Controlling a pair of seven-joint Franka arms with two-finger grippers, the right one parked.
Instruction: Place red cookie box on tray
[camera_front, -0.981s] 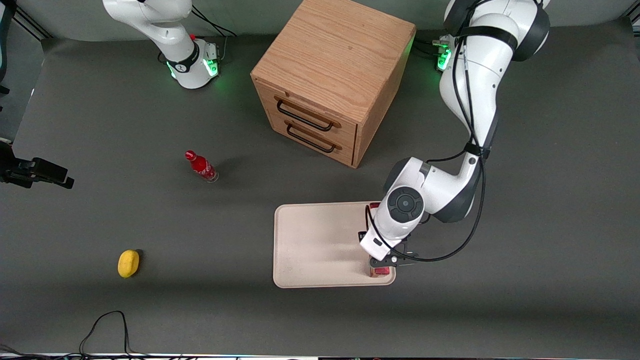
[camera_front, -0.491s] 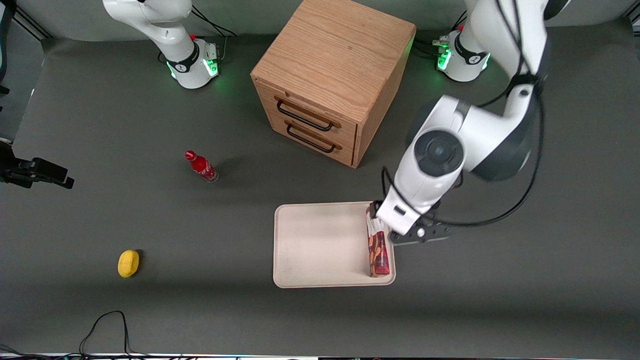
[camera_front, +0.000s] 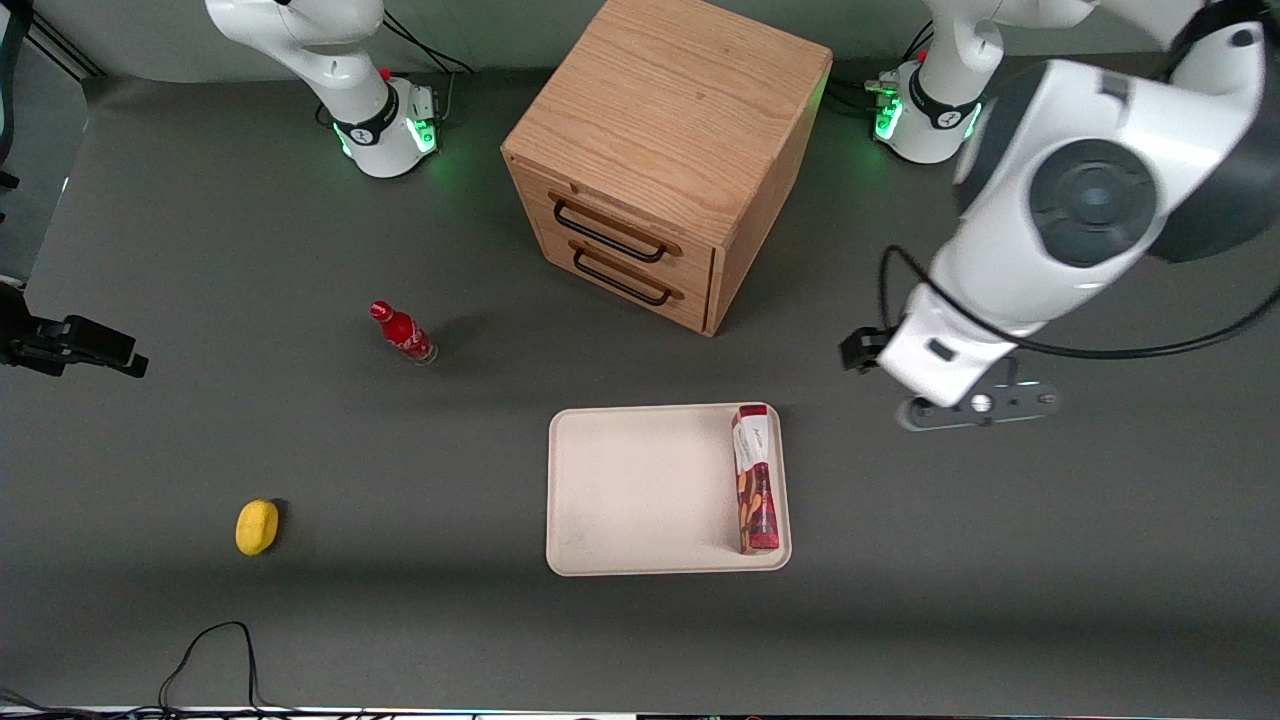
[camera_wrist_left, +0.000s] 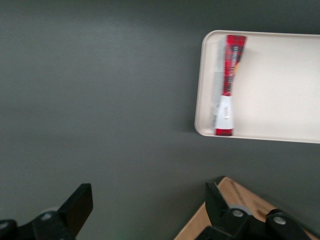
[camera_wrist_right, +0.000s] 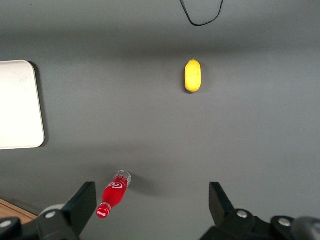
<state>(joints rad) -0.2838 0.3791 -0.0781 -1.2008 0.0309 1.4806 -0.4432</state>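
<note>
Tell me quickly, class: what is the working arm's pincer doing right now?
Pincer: open, holding nothing, raised above bare table beside the tray, where the red cookie box lies.

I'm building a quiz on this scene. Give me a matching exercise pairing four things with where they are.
Things:
1. cookie box
2. bottle
3. lemon
4. gripper

Places:
A. above bare table, toward the working arm's end
B. lying on the tray, along one short side
C. standing in front of the cabinet, toward the parked arm's end
D. on the table, nearest the front camera

Pairs: 1-B, 2-C, 3-D, 4-A
</note>
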